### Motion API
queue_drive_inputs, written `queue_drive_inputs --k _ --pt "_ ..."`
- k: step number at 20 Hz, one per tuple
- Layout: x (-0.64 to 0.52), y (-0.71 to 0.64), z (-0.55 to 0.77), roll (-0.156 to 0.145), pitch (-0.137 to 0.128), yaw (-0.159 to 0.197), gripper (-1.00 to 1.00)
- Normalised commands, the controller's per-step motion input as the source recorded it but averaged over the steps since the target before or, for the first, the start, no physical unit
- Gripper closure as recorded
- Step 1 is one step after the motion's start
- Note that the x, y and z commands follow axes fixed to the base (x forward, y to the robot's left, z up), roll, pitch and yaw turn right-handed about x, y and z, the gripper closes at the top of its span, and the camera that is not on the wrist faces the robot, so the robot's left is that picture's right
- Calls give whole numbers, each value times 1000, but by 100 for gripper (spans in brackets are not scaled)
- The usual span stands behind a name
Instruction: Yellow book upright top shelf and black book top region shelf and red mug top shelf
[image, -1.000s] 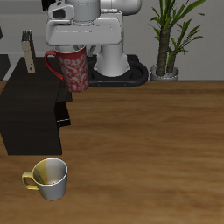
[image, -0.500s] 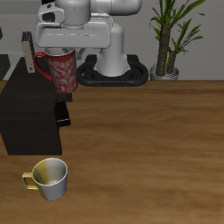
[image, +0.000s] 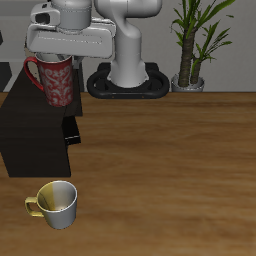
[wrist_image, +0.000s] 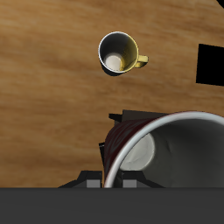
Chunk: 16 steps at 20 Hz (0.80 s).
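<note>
The yellow book (image: 31, 60) stood upright at the back of the shelf (image: 30, 135), and only its thin edge showed. Just beside it, the red mug (image: 54, 80) hung in the air over the shelf's flat top, with its handle pointing away from the plant. The pincer (image: 55, 58) was closed on the mug's rim and held it up. This looked like the step of putting the red mug on the top shelf. The next move would probably be to bring the mug down gently onto a bare spot and then let go. A small black block (image: 71, 130) stuck out at the shelf's side; it could be the black book, but that was hard to tell. A yellow mug (image: 56, 203) sat on the brown wooden table (image: 170, 170), near the front edge. A green plant (image: 193, 40) stood far back.
</note>
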Motion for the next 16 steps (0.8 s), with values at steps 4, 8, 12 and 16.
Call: queue_drive_inputs --k 4,8,12,16 --pt "-43 -216 -1 -45 -12 16 100" --pt "-57 -119 -5 -15 -21 -10 100" --pt "-63 -112 -48 -19 3 -16 100" --pt "9 -220 -66 -36 8 -8 100"
